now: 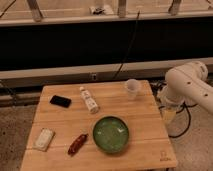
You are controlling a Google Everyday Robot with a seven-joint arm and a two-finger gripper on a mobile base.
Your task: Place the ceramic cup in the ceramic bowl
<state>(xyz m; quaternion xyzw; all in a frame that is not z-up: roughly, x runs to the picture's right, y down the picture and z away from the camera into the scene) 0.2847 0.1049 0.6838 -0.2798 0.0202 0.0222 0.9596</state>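
The ceramic cup is small, off-white and handleless. It stands upright near the far right edge of the wooden table. The ceramic bowl, wide with a glossy green inside, sits near the front of the table, right of centre and well in front of the cup. My white arm curves in from the right, off the table's side. The gripper hangs beside the table's right edge, right of the cup and apart from it. It is open and holds nothing.
A white labelled bottle lies left of the cup. A black phone is at the far left, a white packet at the front left and a red-brown snack bag left of the bowl. Cables hang behind.
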